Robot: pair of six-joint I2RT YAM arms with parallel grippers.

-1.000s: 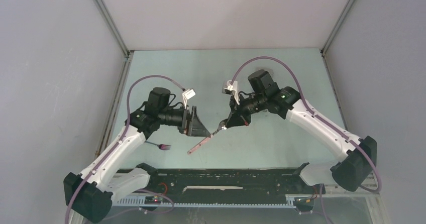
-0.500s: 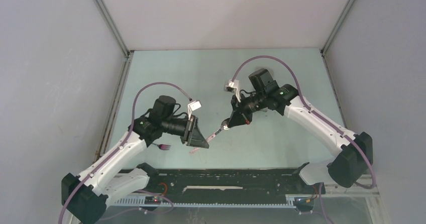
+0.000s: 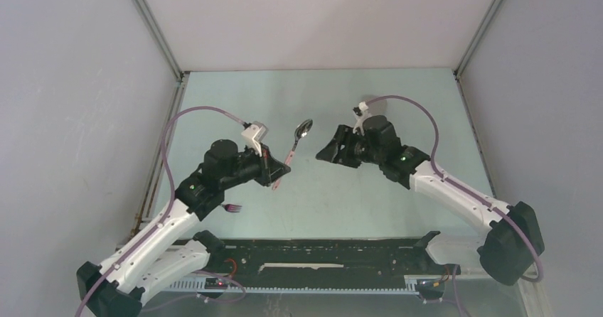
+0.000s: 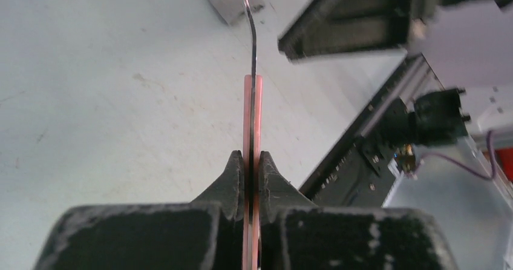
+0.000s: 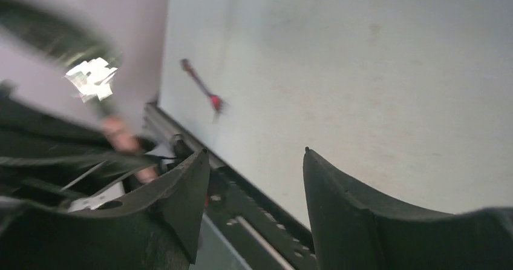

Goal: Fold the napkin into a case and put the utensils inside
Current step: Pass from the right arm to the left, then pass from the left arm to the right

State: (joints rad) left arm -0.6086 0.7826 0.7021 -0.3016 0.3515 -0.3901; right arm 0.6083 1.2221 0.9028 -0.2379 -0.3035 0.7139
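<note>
Left gripper (image 4: pixel 251 161) clamped on the thin pinkish handle of small silvery-bowled spoon (image 3: pixel 293 146), held up mid-scene, bowl pointing far. Right gripper (image 5: pixel 254 155) fingers apart, empty. Small pinkish-tined dark-handled fork (image 3: pixel 231 207) lies near-left on pale green table (image 3: pixel 398 104). Grey napkin lies far right. Spoon likely light, stiff, slippery; best gripped mid-handle.

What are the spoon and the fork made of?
The spoon: its bowl looks like polished metal, silvery with a bright glint. The handle is pink and dull, probably plastic or a coating over the metal. The fork lying on the table has pinkish tines and a dark handle, so it may not be made the same way, but it shows too small to be sure.
</note>
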